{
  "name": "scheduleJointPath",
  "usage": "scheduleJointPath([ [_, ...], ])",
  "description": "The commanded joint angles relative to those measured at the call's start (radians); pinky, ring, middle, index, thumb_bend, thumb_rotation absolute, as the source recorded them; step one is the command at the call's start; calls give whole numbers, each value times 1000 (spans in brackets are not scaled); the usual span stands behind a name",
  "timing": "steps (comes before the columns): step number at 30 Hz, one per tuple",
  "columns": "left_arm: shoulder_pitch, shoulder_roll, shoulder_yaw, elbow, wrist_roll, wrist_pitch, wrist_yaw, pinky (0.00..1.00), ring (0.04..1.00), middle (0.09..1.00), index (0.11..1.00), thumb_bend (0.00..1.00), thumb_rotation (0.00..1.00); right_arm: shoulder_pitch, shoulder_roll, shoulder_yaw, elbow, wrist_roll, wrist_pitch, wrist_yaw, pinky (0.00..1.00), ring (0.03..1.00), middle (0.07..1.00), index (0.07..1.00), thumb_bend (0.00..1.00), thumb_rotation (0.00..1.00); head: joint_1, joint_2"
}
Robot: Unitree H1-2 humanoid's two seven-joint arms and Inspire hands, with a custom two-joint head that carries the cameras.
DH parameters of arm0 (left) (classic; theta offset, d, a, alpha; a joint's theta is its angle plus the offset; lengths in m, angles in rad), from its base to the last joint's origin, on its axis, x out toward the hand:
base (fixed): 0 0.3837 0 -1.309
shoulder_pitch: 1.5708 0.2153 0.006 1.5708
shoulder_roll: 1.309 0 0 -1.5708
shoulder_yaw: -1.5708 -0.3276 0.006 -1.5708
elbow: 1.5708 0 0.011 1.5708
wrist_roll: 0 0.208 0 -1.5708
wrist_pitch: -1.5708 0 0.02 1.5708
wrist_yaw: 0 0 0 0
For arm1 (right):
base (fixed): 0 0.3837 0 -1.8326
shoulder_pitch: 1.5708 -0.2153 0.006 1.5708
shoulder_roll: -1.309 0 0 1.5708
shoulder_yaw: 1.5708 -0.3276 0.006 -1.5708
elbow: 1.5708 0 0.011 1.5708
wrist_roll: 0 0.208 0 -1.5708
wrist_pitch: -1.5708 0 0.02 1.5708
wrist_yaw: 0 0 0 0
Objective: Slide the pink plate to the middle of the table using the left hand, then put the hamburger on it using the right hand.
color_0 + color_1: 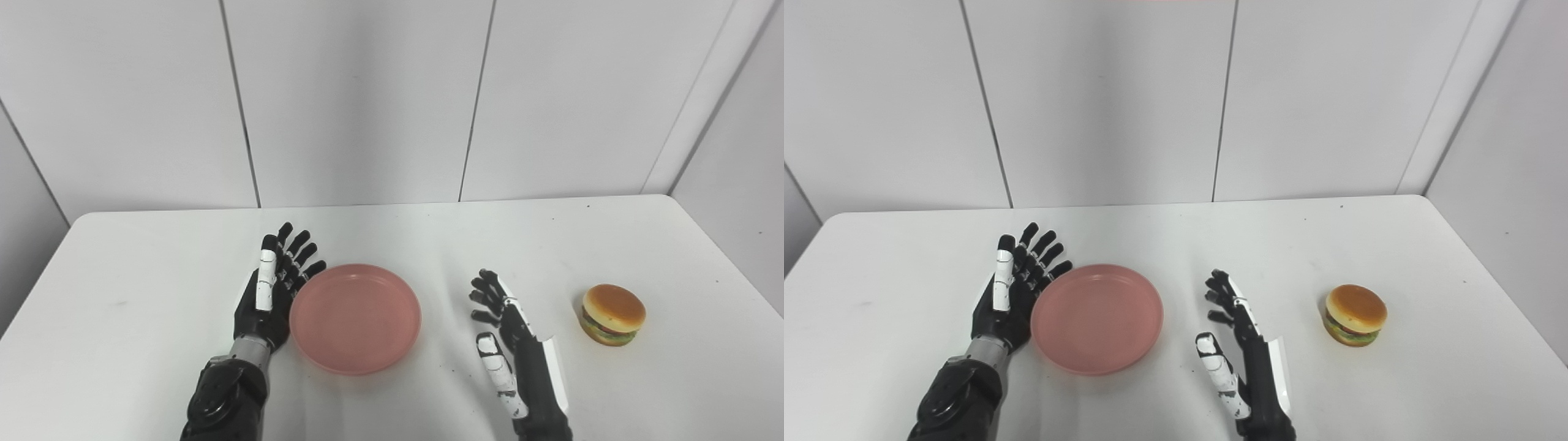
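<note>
Left eye view: left hand (272,288) lying open, fingers spread, palm edge touching left rim of pink plate (355,318), grasping nothing. Plate sitting empty near table (153,288) middle.

Right eye view: right hand (1240,343) hovering open, fingers loosely curled, holding nothing, between plate and hamburger (1355,315). Hamburger sitting on table right side, apart from hand.

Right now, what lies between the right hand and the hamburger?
Nothing: between the right hand and the hamburger is bare white table, clear in both eye views.
</note>
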Motion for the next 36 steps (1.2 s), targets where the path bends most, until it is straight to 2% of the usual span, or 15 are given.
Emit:
scheduleJointPath([
  [1, -18, 1, 1, 16, -10, 6, -16, 840, 934, 948, 1000, 873, 890, -34, -56, -36, -70, -76, 16, 9, 755, 825, 850, 856, 715, 1000, 0, 1],
  [2, -19, 2, -1, 18, -10, 6, -17, 842, 938, 944, 1000, 877, 898, -44, -66, -51, -82, -101, 32, 16, 721, 796, 839, 849, 752, 1000, 0, 1],
  [3, -25, 3, -4, 27, -7, 4, -17, 843, 939, 943, 1000, 879, 901, -64, -92, -72, -90, -134, 34, 19, 709, 787, 835, 847, 764, 1000, -32, -5],
  [6, -39, 3, -10, 51, 3, -4, -18, 847, 930, 948, 1000, 883, 899, -111, -168, -125, -113, -254, 31, 11, 577, 695, 786, 819, 746, 1000, -33, -8],
  [8, -48, 2, -15, 66, 13, -12, -14, 833, 924, 943, 1000, 891, 903, -136, -202, -165, -117, -305, 32, -13, 540, 653, 727, 727, 732, 973, -34, -15],
  [11, -57, 1, -14, 87, 14, -24, -17, 830, 922, 939, 1000, 895, 904, -158, -236, -213, -92, -313, 11, -53, 545, 645, 701, 679, 718, 929, -49, -30],
  [13, -62, 1, -10, 103, 5, -31, -24, 852, 926, 939, 1000, 877, 902, -180, -275, -253, -59, -313, 2, -79, 583, 649, 675, 619, 683, 792, -65, -41],
  [14, -63, 1, -8, 111, 2, -34, -27, 857, 924, 932, 1000, 877, 897, -191, -293, -269, -47, -321, 9, -83, 596, 656, 673, 599, 670, 727, -72, -46],
  [17, -69, 4, -2, 145, -5, -54, -39, 859, 933, 933, 1000, 881, 881, -219, -333, -298, -22, -373, 63, -61, 611, 680, 687, 576, 672, 688, -85, -59],
  [20, -70, 9, -3, 161, -5, -72, -52, 867, 935, 935, 1000, 889, 880, -240, -364, -315, 5, -387, 113, -41, 627, 699, 696, 578, 681, 683, -98, -73],
  [22, -65, 11, -2, 158, -6, -73, -54, 874, 940, 938, 1000, 882, 879, -256, -387, -327, 44, -394, 135, -46, 649, 719, 708, 579, 696, 720, -101, -73],
  [26, -53, 10, -1, 136, -8, -62, -50, 858, 942, 936, 1000, 894, 872, -272, -433, -330, 118, -431, 170, -46, 674, 729, 717, 602, 667, 730, -104, -72],
  [28, -47, 15, -7, 134, -4, -69, -60, 860, 949, 941, 1000, 885, 891, -272, -451, -323, 148, -444, 181, -41, 653, 715, 712, 626, 658, 729, -114, -85],
  [33, -60, 19, -1, 159, -5, -72, -62, 874, 947, 926, 1000, 888, 871, -282, -479, -305, 248, -441, 174, -87, 561, 665, 723, 705, 663, 817, -121, -71],
  [36, -66, 19, 1, 157, -3, -66, -58, 863, 940, 923, 1000, 876, 865, -276, -486, -292, 283, -447, 180, -101, 558, 667, 726, 715, 655, 821, -115, -69],
])
